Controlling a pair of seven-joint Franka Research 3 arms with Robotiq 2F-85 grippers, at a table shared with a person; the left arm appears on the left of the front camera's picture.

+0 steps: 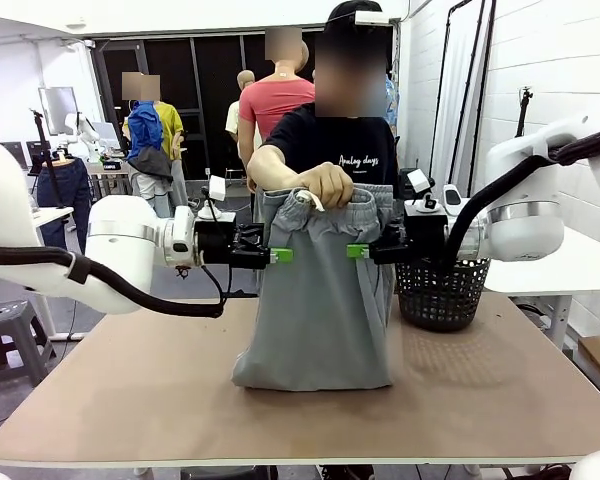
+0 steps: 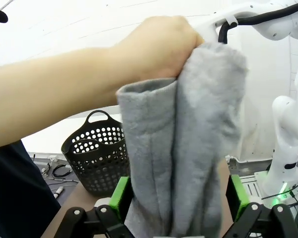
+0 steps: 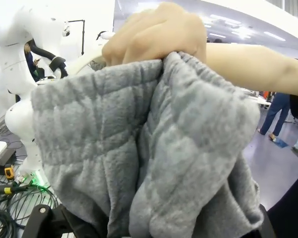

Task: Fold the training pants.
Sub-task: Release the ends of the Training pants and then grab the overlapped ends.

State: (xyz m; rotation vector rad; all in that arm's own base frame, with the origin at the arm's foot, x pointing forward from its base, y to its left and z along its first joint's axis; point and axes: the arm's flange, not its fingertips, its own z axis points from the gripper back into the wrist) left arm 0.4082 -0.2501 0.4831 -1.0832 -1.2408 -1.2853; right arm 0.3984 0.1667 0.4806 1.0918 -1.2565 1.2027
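Observation:
A person's hand [image 1: 325, 185] holds the light grey training pants [image 1: 320, 300] up by the bunched waistband, and the legs hang down to rest on the table [image 1: 130, 400]. My left gripper [image 1: 280, 255] sits level at the pants' left edge. In the left wrist view its green pads [image 2: 120, 196] stand wide apart, with the hanging cloth [image 2: 188, 148] between them. At the pants' right edge is my right gripper [image 1: 358, 251], also level. In the right wrist view the grey cloth [image 3: 139, 148] covers its fingers, and the hand [image 3: 154, 34] grips the waistband above.
A black mesh basket [image 1: 440, 290] stands on the table's back right, behind my right arm. The person stands close at the far edge. Bare brown tabletop lies in front of the pants and to both sides.

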